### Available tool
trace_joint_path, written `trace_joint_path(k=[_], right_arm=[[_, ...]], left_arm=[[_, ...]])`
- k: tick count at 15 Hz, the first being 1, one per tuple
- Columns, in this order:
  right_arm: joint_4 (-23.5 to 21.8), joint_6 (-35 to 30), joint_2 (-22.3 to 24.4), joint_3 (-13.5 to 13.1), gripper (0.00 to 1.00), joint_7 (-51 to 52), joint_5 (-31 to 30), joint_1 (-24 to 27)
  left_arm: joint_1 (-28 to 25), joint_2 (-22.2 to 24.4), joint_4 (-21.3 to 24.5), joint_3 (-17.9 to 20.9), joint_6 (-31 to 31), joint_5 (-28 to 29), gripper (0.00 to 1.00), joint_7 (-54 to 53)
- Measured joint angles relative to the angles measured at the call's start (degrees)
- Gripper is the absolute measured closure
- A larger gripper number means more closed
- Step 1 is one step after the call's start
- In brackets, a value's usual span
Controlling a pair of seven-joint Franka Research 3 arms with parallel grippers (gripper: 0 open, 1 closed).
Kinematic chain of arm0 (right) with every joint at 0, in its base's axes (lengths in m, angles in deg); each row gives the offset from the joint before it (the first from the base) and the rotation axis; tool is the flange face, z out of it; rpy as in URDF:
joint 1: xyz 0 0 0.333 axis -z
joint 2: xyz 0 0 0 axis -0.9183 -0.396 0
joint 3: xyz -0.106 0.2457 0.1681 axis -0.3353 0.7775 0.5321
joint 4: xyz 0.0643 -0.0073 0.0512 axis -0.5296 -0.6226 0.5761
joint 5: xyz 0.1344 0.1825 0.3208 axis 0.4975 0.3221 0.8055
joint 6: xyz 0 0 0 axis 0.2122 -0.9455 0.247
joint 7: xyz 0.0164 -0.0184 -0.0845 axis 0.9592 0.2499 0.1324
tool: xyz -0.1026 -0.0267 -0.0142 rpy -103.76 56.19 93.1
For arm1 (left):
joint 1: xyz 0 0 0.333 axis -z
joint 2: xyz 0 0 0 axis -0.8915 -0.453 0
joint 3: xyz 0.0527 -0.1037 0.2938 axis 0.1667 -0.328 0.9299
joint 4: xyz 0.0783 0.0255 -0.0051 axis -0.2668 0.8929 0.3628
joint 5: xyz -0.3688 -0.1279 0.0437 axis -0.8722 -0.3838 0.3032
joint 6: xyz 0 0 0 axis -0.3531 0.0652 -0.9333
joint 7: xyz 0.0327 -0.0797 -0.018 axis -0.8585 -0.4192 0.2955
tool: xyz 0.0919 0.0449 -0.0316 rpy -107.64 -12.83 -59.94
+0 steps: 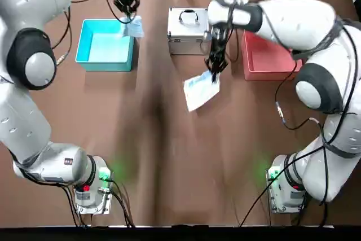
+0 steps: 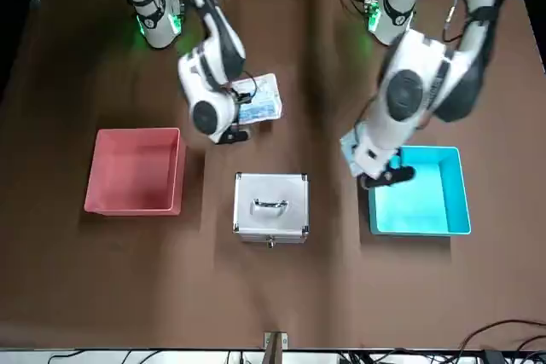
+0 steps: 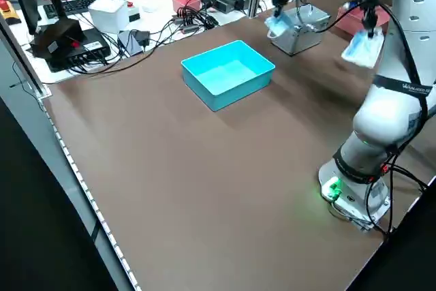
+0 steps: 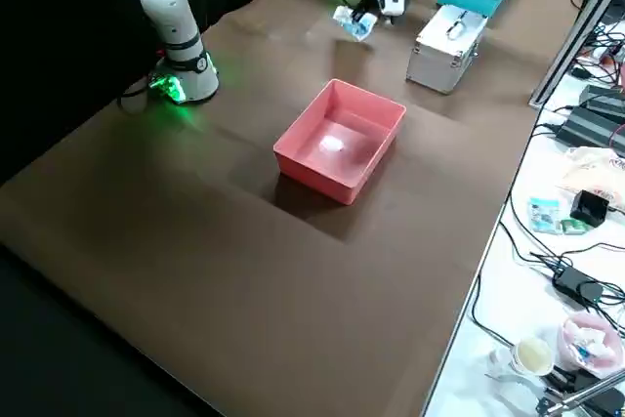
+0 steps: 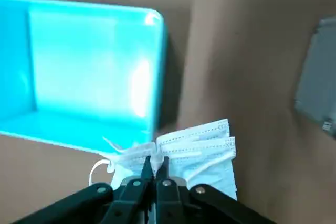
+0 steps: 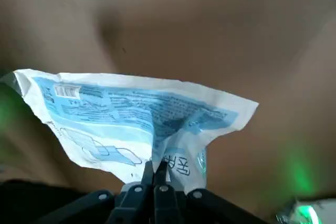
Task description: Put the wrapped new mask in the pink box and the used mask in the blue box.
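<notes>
My right claw (image 6: pixel 155 174), fingers pinched fully together, has the wrapped new mask (image 6: pixel 137 121) by one edge and holds it in the air above the brown worktop (image 1: pixel 169 162), in front of the silver metal case (image 1: pixel 189 31) and well short of the pink box (image 1: pixel 271 57). The packet is a flat, crinkled rectangle of clear-white plastic printed in light blue, with a barcode label at one corner and a line drawing of a mask on its face; it hangs tilted from the grip, buckled where my fingers bite it.

My left claw (image 5: pixel 153 169) is likewise closed tight, on the used mask (image 5: pixel 181 150): a small, bare, pale blue pleated mask with stitched edges and thin white ear loops trailing beside the fingers. It hangs just beside the blue box (image 1: pixel 106 44), at the corner nearest the case, over the rim rather than inside.

The blue box shows a bare cyan floor. The pink box, on the far side of the case from it, has a small pale spot on its floor in the right side view; I cannot tell what that is.
</notes>
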State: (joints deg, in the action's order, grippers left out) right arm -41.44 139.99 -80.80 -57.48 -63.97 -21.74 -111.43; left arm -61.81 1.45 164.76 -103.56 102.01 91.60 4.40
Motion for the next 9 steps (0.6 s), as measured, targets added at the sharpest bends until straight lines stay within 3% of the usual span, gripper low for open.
trace_joint_path(k=[2, 5, 9], right_arm=[[4.15, -5.48, 0.49, -2.93, 0.99, 0.24, -0.44, 1.51], [7.72, -7.91, 0.46, -6.46, 0.99, 2.98, -3.23, 5.54], [8.59, -7.94, -0.06, -8.24, 0.99, 15.29, -9.54, 18.63]], left_arm=[[-4.40, 0.10, 0.00, 0.08, 0.02, 0.01, 0.96, -6.84], [-9.64, -0.19, 0.02, 0.31, 1.85, 0.06, 0.96, -13.87], [-13.53, -2.97, 0.19, 0.46, 7.36, 2.48, 0.96, -17.49]])
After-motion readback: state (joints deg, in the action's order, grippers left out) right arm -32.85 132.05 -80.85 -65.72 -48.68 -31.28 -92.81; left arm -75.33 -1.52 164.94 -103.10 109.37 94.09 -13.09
